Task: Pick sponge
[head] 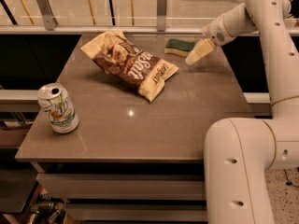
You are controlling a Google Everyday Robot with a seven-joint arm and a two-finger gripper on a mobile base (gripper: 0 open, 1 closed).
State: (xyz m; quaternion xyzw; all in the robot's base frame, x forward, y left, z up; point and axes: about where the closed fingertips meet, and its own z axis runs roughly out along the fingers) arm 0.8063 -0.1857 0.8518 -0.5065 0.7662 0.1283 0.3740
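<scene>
The sponge [179, 47] lies flat at the far right of the table, dark green top over a pale yellow base. My gripper [197, 53] hangs just to its right and slightly nearer, with its pale fingers pointing down and left toward the table. It is close to the sponge's right end and does not hold it.
A brown and cream chip bag [131, 63] lies left of the sponge. A green and white soda can [58, 108] stands near the front left corner. The grey table [140, 129] ends at a railing behind. My arm's white base [243, 171] fills the front right.
</scene>
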